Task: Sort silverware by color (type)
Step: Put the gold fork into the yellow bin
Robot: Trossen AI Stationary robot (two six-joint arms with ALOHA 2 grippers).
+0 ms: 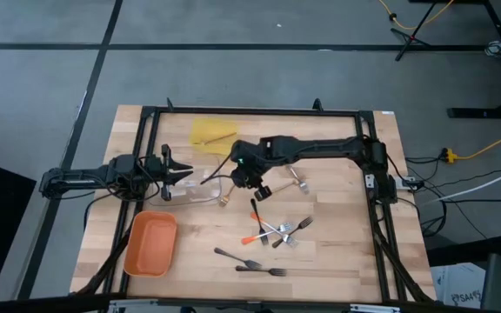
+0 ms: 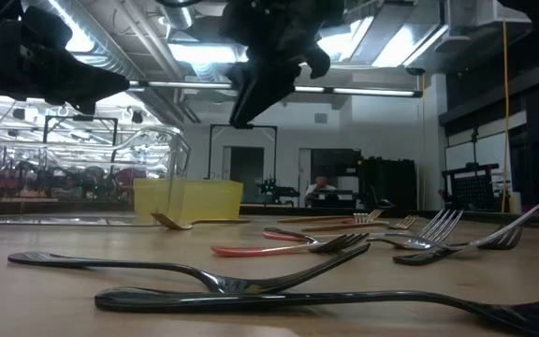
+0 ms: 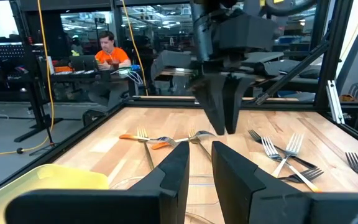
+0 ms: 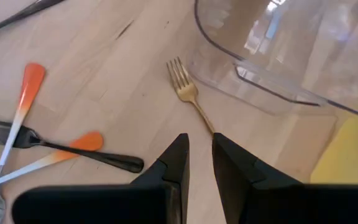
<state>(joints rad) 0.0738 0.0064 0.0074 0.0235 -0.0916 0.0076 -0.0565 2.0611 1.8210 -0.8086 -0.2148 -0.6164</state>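
Gold fork (image 4: 188,96) handle vanishes behind right end effector (image 4: 197,146) fingers.

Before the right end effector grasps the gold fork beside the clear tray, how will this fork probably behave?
The gold fork looks thin and lies flat on the table, so it may be hard to get under and could slide when pushed. Its shiny surface suggests a slippery grip. It seems stiff and light, unlikely to roll. The right end effector hovers above its handle.
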